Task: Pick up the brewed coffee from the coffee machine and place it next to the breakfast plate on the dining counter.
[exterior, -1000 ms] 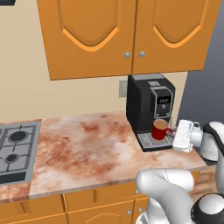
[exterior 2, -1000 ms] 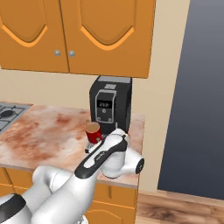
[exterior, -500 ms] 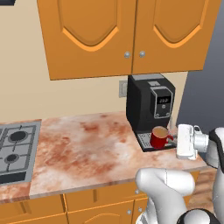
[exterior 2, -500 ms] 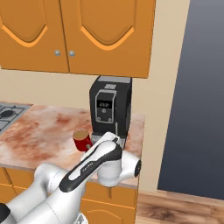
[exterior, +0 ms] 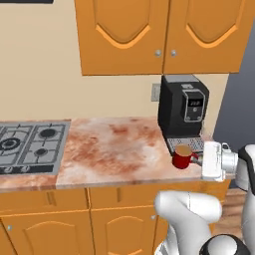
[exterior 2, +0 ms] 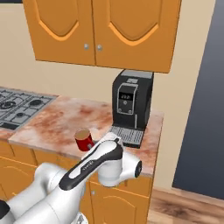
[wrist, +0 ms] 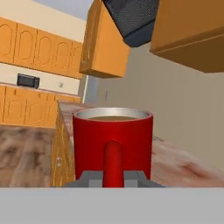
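The red mug [exterior: 183, 157] with brown coffee inside was off the coffee machine [exterior: 183, 113], held out in front of its grey drip tray [exterior: 186, 145] over the front edge of the marbled tabletop [exterior: 114, 152]. The gripper [exterior: 199, 159] came in from the right, jaws clenched on the mug's handle. In the hand view the mug [wrist: 113, 146] sat upright dead centre, handle facing the camera and pinched between the grey finger pads [wrist: 91, 178]. From the right base view the mug [exterior 2: 83, 140] was left of the drip tray [exterior 2: 126, 135], just beside the white arm, apart from the machine [exterior 2: 133, 100]. A gas hob [exterior: 31, 146] lay well left on the same tabletop. Orange wall cupboards [exterior: 159, 35] hung above.
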